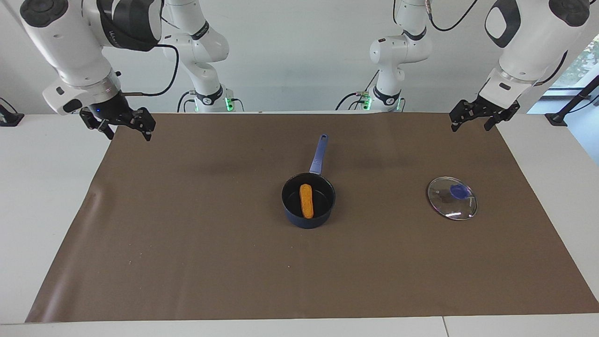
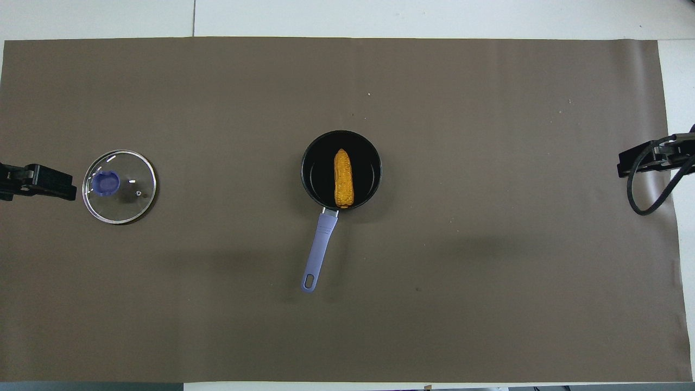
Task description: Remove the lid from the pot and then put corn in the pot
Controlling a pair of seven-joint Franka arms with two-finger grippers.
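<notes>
The dark navy pot (image 1: pixel 290 206) (image 2: pixel 310 179) stands uncovered at the middle of the brown mat, its long blue handle (image 1: pixel 318 154) (image 2: pixel 319 252) pointing toward the robots. The yellow-orange corn (image 1: pixel 306 200) (image 2: pixel 342 178) lies inside the pot, tapered end away from the robots. The glass lid (image 1: pixel 452 198) (image 2: pixel 119 187) with its blue knob lies flat on the mat beside the pot, toward the left arm's end. My left gripper (image 1: pixel 471 126) (image 2: pixel 54 184) is open, empty and raised over the mat's edge near the lid. My right gripper (image 1: pixel 130 135) (image 2: pixel 632 160) is open and empty over the mat's edge at the right arm's end.
The brown mat (image 1: pixel 187 243) (image 2: pixel 488 271) covers most of the white table (image 1: pixel 42 187). A black cable (image 2: pixel 649 190) loops down from the right arm. Nothing else lies on the mat.
</notes>
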